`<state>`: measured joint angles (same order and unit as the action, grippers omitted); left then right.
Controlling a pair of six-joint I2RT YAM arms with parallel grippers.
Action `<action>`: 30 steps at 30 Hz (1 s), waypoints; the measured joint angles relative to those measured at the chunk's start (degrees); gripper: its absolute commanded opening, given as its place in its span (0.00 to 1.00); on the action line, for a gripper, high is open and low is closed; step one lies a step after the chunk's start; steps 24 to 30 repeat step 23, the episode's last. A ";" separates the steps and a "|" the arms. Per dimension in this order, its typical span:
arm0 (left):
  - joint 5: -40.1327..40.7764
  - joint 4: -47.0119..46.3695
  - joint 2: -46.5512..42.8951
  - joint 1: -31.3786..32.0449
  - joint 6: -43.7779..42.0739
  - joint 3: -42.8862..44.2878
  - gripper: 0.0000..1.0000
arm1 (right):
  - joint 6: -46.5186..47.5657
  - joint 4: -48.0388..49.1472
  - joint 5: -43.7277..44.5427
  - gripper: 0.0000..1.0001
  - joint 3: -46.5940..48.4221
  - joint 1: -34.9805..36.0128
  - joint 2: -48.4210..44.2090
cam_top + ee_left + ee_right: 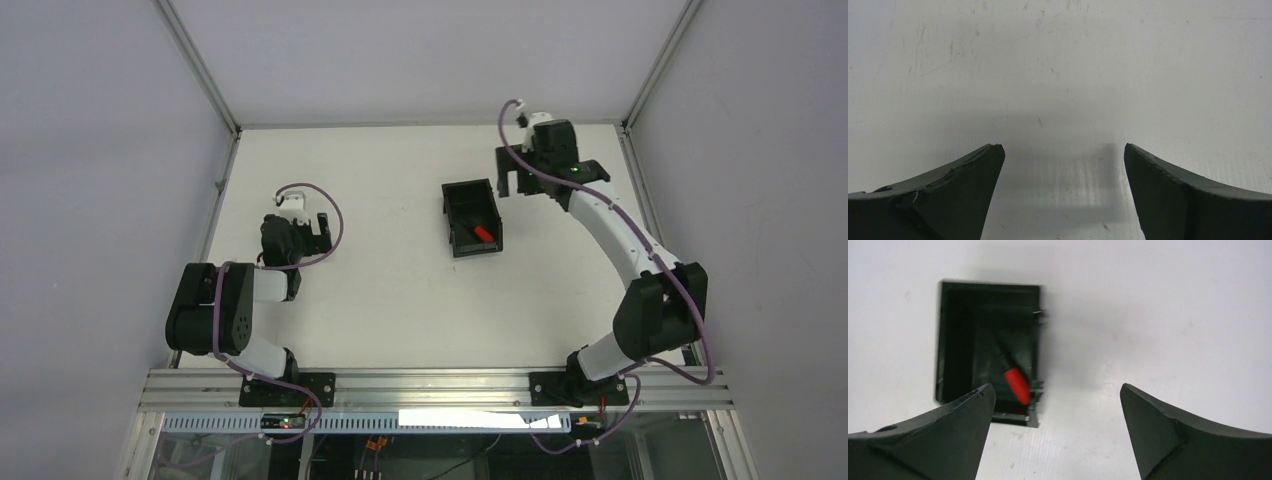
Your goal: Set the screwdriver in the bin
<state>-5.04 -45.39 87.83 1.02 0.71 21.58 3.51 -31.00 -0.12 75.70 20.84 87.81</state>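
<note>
The small black bin [459,197] stands in the middle of the white table. The red-handled screwdriver [481,233] lies inside it, near its near right corner. In the right wrist view the bin [955,340] sits upper left and the screwdriver [1015,381] lies slanted in it, its dark shaft pointing away. My right gripper [515,183] is open and empty, to the right of the bin at the far side; its midpoint [1055,390] hangs over bare table. My left gripper [318,226] is open and empty at the left, over bare table [1063,150].
Grey walls and a metal frame [205,75] close the table in on the left, right and far sides. An aluminium rail [430,385] runs along the near edge with both arm bases on it.
</note>
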 measured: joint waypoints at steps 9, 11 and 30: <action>0.00 0.00 0.00 0.00 0.00 0.02 0.99 | -13.55 -6.67 8.35 0.99 -0.72 -19.93 -4.68; 0.00 0.00 0.00 0.00 0.00 0.02 0.99 | -14.10 -7.65 8.44 0.99 -0.90 -22.38 -5.14; 0.00 0.00 0.00 0.00 0.00 0.02 0.99 | -13.88 -9.53 9.77 0.99 -1.92 -24.87 -5.16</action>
